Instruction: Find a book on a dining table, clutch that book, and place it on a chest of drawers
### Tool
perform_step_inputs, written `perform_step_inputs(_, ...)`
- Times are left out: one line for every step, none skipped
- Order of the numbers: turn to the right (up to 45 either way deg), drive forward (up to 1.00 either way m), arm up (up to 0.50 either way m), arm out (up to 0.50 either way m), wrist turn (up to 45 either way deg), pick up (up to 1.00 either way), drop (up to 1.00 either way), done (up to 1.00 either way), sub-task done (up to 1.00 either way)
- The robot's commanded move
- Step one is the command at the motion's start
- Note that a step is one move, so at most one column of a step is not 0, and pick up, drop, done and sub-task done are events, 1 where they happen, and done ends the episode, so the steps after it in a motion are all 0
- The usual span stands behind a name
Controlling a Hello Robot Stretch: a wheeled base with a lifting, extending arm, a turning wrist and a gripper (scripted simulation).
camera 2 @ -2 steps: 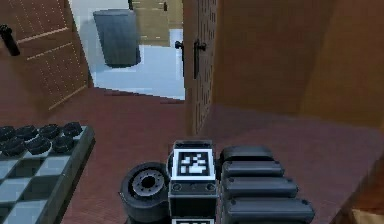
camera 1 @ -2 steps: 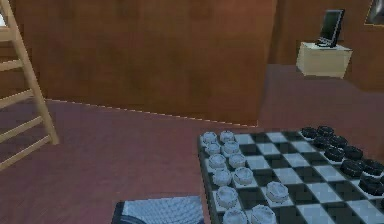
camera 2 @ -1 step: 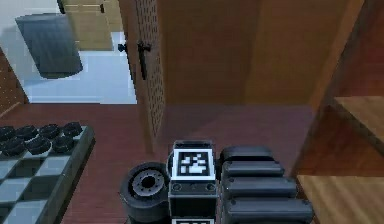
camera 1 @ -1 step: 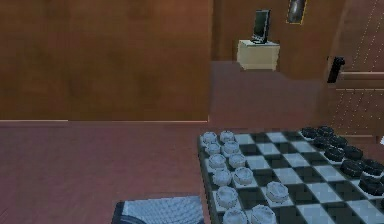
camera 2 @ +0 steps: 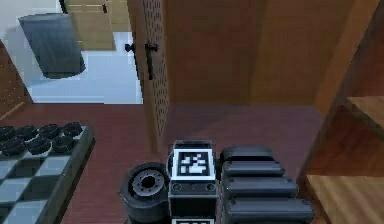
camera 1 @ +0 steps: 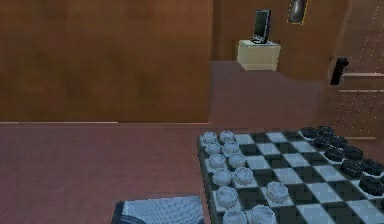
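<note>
Two broad surfaces came first: a brown wall (camera 1: 100,60) ahead and the reddish floor (camera 1: 80,160) below it. Next in size, a chequered game board (camera 1: 300,175) with pale and dark round pieces lay at the forward view's lower right; what carried it could not be told. In the arm side view a wooden door (camera 2: 155,70) with a dark handle stood near a grey bin (camera 2: 50,45). Far past the wall's end stood a small pale cabinet (camera 1: 257,55) bearing a dark screen (camera 1: 262,25). Smallest, the claw (camera 2: 148,190) sat as a dark body beside the arm's white marker (camera 2: 195,165). Its far end was indistinct, so its state, and whether it held anything, could not be told. Where the book lay could not be told either, so the step in hand was judged to be the search. Doing it well would mean turning the base slowly, scanning for a dining bench, and keeping the arm clear of board and door.
</note>
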Motion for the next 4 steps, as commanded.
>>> perform_step_inputs(-45.0,0.00,0.00,0.00,0.0,0.00,0.00,0.00,0.00)
perform_step_inputs(-42.0,0.00,0.00,0.00,0.0,0.00,0.00,0.00,0.00)
perform_step_inputs(0.0,1.00,0.00,0.00,0.0,0.00,0.00,0.00,0.00)
perform_step_inputs(0.0,0.20,0.00,0.00,0.0,0.00,0.00,0.00,0.00)
